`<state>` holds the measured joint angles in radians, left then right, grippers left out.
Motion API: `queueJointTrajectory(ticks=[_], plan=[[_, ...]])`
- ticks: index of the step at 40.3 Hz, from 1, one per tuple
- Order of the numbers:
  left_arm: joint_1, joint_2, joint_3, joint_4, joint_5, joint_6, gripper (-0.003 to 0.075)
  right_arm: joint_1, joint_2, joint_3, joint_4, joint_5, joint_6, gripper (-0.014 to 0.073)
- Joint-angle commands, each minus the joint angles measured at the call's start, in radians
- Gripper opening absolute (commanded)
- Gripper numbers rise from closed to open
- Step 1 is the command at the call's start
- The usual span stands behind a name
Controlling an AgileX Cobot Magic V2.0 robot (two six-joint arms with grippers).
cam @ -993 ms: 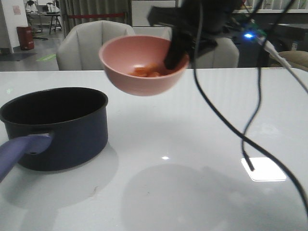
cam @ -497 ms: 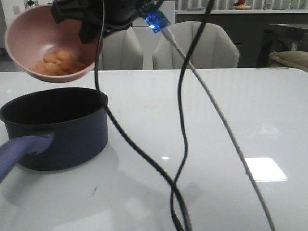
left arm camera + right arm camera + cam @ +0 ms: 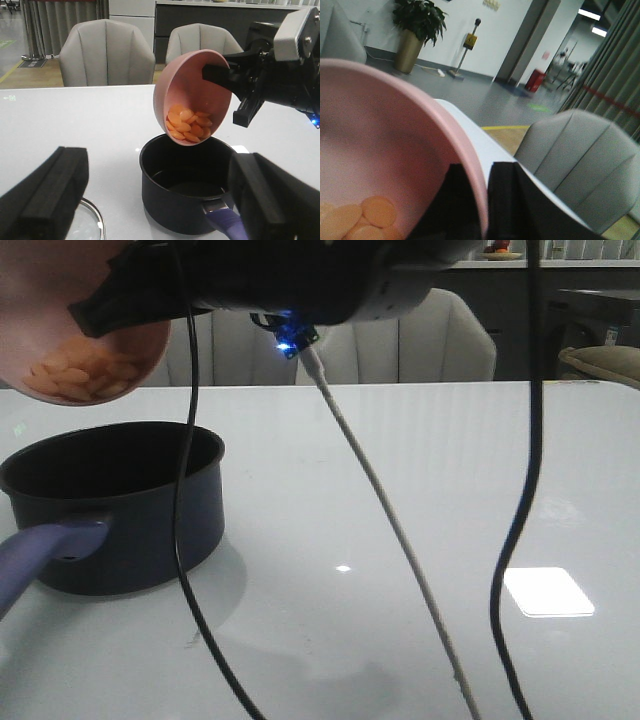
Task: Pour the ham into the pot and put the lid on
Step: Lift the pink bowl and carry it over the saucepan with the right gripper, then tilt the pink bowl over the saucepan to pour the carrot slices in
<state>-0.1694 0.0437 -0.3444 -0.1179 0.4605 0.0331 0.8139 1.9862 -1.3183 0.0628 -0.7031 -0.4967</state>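
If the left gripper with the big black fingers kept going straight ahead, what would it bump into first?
Most likely the pot. In the left wrist view, the open left gripper points at its dark wall, with the tilted pink bowl of ham hanging above it. The lid lies off to one side. Depth is hard to judge.

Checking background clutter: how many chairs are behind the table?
2 visible. In the left wrist view, one grey chair stands behind the table's far edge, and a second beside it, partly behind the tilted pink bowl. Others may sit out of frame.

The glossy white table (image 3: 420, 490) carries the pot (image 3: 120, 510) (dark, blue-handled) and the lid (image 3: 87, 222) close by.
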Motion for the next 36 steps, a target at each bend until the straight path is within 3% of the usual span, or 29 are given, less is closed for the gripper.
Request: queueJointTrajectory(ticks=[1,6,10,14,22,26,32,36], plan=[[-0.008,0.012,-0.024,-0.012,-0.07,-0.002,0.0606,0.023,-0.028,-0.024,0.007,-0.181,-0.208,0.0138],[-0.008,0.012,-0.024,-0.012,-0.07,-0.002,0.0606,0.051,0.02,-0.024,0.11,-0.302,-0.478,0.0138],[-0.008,0.012,-0.024,-0.012,-0.07,-0.002,0.0606,0.052,0.048,-0.024,0.145,-0.382,-0.62,0.0138],[-0.008,0.012,-0.024,-0.012,-0.07,-0.002,0.0606,0.052,0.073,-0.024,0.146,-0.46,-0.686,0.0138],[-0.008,0.012,-0.024,-0.012,-0.07,-0.002,0.0606,0.052,0.098,-0.024,0.147,-0.534,-0.691,0.0138],[-0.008,0.012,-0.024,-0.012,-0.07,-0.002,0.0606,0.052,0.096,-0.026,0.167,-0.525,-0.614,0.0138],[-0.008,0.012,-0.024,-0.012,-0.07,-0.002,0.0606,0.052,0.061,-0.037,0.272,-0.43,-0.315,0.0138],[-0.008,0.012,-0.024,-0.012,-0.07,-0.002,0.0606,0.052,0.015,-0.054,0.356,-0.281,-0.134,0.0138]])
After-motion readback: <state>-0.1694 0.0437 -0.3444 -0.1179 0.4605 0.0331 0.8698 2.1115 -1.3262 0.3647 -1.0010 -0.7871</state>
